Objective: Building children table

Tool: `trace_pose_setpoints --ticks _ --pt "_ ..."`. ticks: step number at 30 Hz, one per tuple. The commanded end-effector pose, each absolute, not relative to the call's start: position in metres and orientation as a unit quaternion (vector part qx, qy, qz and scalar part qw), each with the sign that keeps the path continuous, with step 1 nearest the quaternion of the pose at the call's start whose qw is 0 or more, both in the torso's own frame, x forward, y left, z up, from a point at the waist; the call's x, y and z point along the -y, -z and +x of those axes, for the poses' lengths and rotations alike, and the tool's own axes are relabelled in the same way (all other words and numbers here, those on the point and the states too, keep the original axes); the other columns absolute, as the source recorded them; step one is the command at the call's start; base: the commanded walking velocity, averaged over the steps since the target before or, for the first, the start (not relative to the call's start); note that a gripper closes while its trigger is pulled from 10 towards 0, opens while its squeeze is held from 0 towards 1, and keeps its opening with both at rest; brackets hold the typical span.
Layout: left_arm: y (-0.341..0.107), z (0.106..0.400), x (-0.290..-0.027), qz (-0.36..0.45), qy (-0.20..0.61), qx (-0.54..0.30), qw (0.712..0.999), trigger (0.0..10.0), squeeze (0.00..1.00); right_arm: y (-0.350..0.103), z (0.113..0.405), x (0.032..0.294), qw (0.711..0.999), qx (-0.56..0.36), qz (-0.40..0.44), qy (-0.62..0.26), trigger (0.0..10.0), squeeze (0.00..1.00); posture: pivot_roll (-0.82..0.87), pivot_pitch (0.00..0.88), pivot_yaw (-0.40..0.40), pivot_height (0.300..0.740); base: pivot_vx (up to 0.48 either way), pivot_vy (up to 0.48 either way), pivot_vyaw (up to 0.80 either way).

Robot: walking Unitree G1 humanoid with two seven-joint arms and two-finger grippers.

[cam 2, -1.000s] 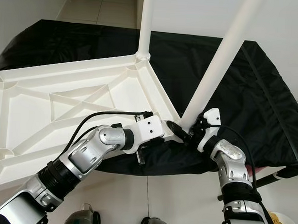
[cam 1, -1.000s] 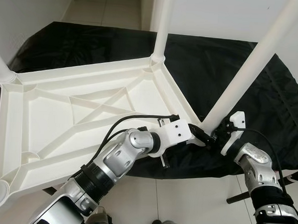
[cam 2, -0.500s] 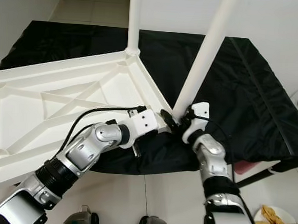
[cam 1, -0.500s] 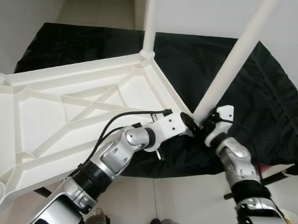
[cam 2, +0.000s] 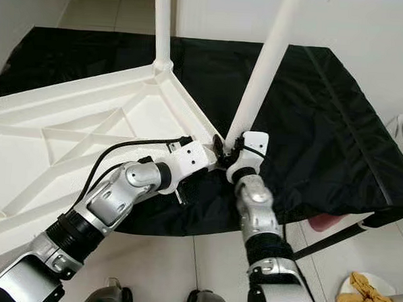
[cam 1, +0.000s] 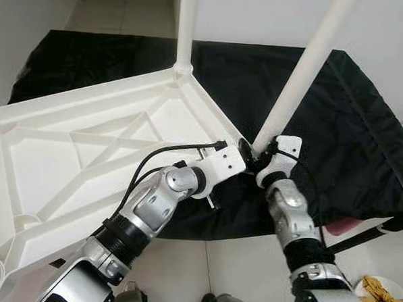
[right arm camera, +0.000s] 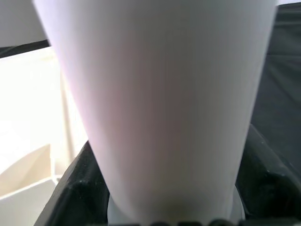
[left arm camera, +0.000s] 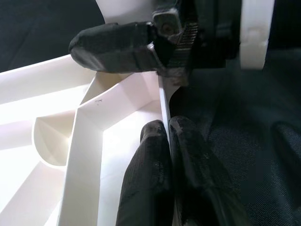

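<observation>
The upturned white plastic ribbed tabletop (cam 1: 86,152) lies on the black cloth-covered table (cam 1: 365,132). The left gripper (left arm camera: 167,136) has its jaws pinched on the rim; the right gripper (cam 1: 263,160), jaws clasping, holds the white tubular leg (cam 1: 296,78) leaning toward 1 o'clock. If that lean persists, the leg may jam or pop out of its corner socket.

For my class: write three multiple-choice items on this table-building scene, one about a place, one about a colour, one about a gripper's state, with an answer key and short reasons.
1. Where does the left gripper hold the tabletop?
A. its rim by the near corner
B. its centre
C. its far corner

2. What colour is the cloth under the tabletop?
A. white
B. black
C. red

3. The right gripper is
A. hanging idle
B. closed around the slanted leg
C. resting on the floor

Key: 1 A, fingers pinch the thin rim; 2 B, dark fabric; 3 B, fingers flank the leg's base.
</observation>
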State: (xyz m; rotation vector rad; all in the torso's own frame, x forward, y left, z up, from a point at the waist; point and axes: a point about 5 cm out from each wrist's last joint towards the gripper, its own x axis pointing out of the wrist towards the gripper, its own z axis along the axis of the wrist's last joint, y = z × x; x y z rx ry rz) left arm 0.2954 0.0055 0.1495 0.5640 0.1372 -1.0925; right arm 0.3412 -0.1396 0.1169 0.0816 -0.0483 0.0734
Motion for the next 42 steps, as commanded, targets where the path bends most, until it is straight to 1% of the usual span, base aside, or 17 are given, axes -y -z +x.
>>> trace_pose_setpoints --ticks 1,3,4,6,7,8,9,22,23,24,25,28,29,30,34,37,42 --pt "-0.171 0.278 0.018 0.252 0.58 0.0 0.775 10.0 0.0 -0.092 0.335 0.171 0.995 -0.044 0.057 0.071 0.0 0.0 0.05 0.071 -0.03 0.74 0.0 0.0 0.0" --pt "-0.171 0.278 0.017 0.252 0.58 0.0 0.775 10.0 0.0 -0.092 0.334 0.166 0.995 -0.041 0.058 0.067 0.0 0.0 0.05 0.07 -0.031 0.74 0.0 0.0 0.0" --pt "-0.171 0.278 0.017 0.252 0.58 0.0 0.775 10.0 0.0 -0.091 0.334 0.162 0.995 -0.043 0.064 0.059 3.1 0.0 0.05 0.07 -0.031 0.74 0.0 0.0 0.0" --pt "-0.171 0.278 0.017 0.252 0.58 0.0 0.775 10.0 0.0 -0.091 0.334 0.162 0.995 -0.043 0.064 0.059 3.1 0.0 0.05 0.07 -0.031 0.74 0.0 0.0 0.0" --pt "-0.171 0.278 0.017 0.251 0.58 -0.001 0.775 10.0 0.0 -0.091 0.334 0.161 0.995 -0.042 0.064 0.061 10.0 0.0 0.05 0.07 -0.031 0.74 0.0 0.0 0.0" --pt "-0.171 0.278 0.017 0.251 0.58 -0.001 0.775 10.0 0.0 -0.091 0.334 0.161 0.995 -0.042 0.064 0.061 10.0 0.0 0.05 0.07 -0.031 0.74 0.0 0.0 0.0" --pt "-0.171 0.278 0.016 0.242 0.582 -0.008 0.777 10.0 1.0 -0.094 0.336 0.164 0.995 -0.037 0.066 0.065 10.0 0.0 0.05 0.068 -0.032 0.74 0.0 0.0 0.0" --pt "-0.179 0.28 0.011 0.234 0.584 -0.003 0.777 10.0 0.95 -0.106 0.341 0.173 0.996 -0.01 0.067 0.062 10.0 0.0 0.06 0.067 -0.041 0.74 0.0 0.0 0.0" --pt "-0.181 0.281 0.01 0.237 0.581 0.002 0.778 10.0 0.2 -0.106 0.34 0.171 0.996 -0.009 0.071 0.057 10.0 0.0 0.06 0.066 -0.042 0.74 0.0 0.0 0.0" --pt "-0.181 0.281 0.01 0.237 0.581 0.002 0.778 10.0 0.2 -0.106 0.34 0.171 0.996 -0.009 0.071 0.057 10.0 0.0 0.06 0.066 -0.042 0.74 0.0 0.0 0.0" --pt "-0.183 0.282 0.008 0.238 0.577 0.004 0.782 10.0 0.0 -0.106 0.34 0.17 0.996 -0.007 0.071 0.055 10.0 0.77 0.06 0.066 -0.042 0.74 0.0 0.0 0.0" --pt "-0.184 0.284 0.006 0.237 0.571 0.005 0.786 10.0 0.0 -0.107 0.34 0.168 0.996 -0.006 0.07 0.053 10.0 0.76 0.06 0.066 -0.042 0.74 0.0 0.0 0.0" --pt "-0.185 0.288 0.002 0.235 0.561 0.005 0.794 10.0 0.0 -0.107 0.34 0.167 0.996 -0.005 0.068 0.053 10.0 0.44 0.06 0.066 -0.042 0.74 0.0 0.0 0.0" --pt "-0.187 0.293 -0.003 0.233 0.55 0.007 0.802 10.0 0.0 -0.107 0.34 0.167 0.996 -0.004 0.065 0.053 10.0 0.0 0.06 0.066 -0.042 0.74 0.0 0.0 0.0" --pt "-0.191 0.301 -0.012 0.228 0.526 0.01 0.819 10.0 0.0 -0.107 0.34 0.167 0.997 -0.002 0.062 0.052 10.0 0.0 0.05 0.065 -0.044 0.74 0.0 0.0 0.0" --pt "-0.198 0.312 -0.022 0.2 0.484 0.024 0.852 10.0 0.0 -0.11 0.339 0.167 0.997 0.01 0.061 0.047 10.0 0.0 0.05 0.071 -0.051 0.74 0.0 0.0 0.0" --pt "-0.204 0.313 -0.019 0.169 0.456 0.052 0.872 10.0 0.0 -0.113 0.338 0.166 0.998 0.025 0.056 0.035 10.0 0.0 0.04 0.081 -0.054 0.74 0.0 0.0 0.0"
